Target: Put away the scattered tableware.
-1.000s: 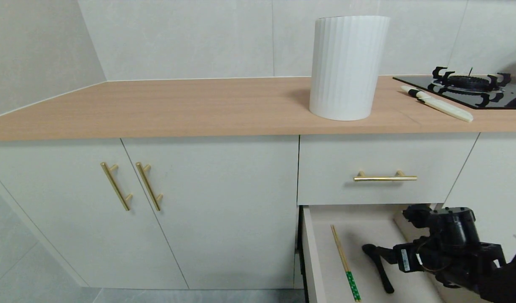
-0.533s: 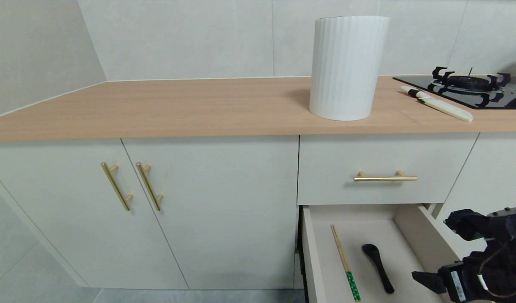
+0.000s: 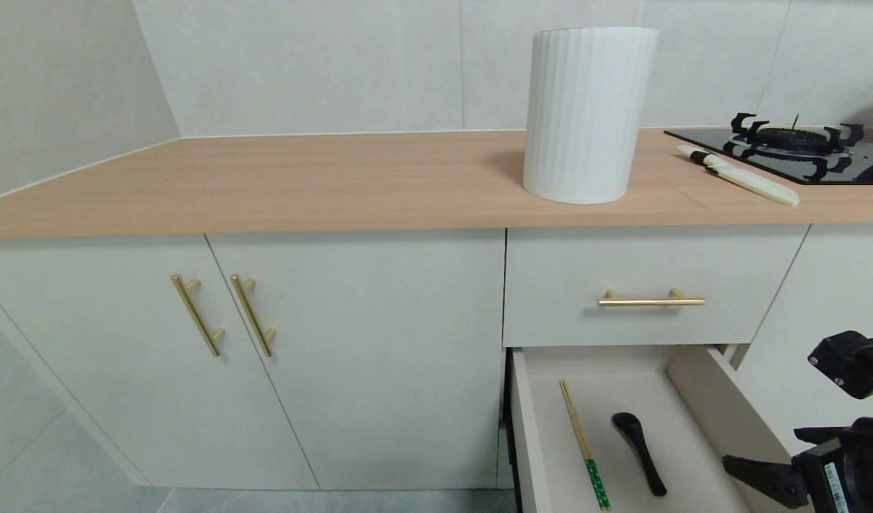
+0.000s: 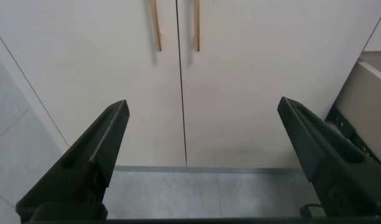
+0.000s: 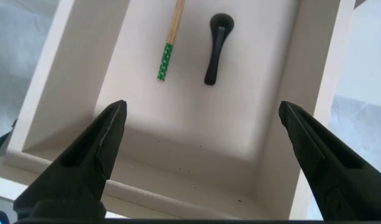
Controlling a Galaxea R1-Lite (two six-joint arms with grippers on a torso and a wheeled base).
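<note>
**Head view: spoon and chopsticks in the drawer, knife not yet put away**

The chopsticks (image 3: 584, 449) and the black spoon (image 3: 639, 452) lie side by side on the floor of the open drawer (image 3: 714, 413), close but not touching. The knife (image 3: 739, 176) lies flat on the bench (image 3: 301, 178), above the drawer and to its right, just beside the stove (image 3: 792, 142). The tall white ribbed container (image 3: 584, 114) stands on the bench directly above the drawer.

The right tool (image 5: 201, 107) hangs over the drawer's front end, jaws spread wide and empty. The left tool (image 4: 202, 106) is also wide open and empty, low down to the left of the drawer, facing the cabinet doors (image 3: 336, 342).

From where I stand, the knife looks like the next job. To do it well, the right tool should rise clear of the drawer's front and the bench edge. It should then come down from above, with the jaws set across the knife's handle. The knife lies flat, so the fingers must reach right down to the bench surface, clear of the stove's edge.
</note>
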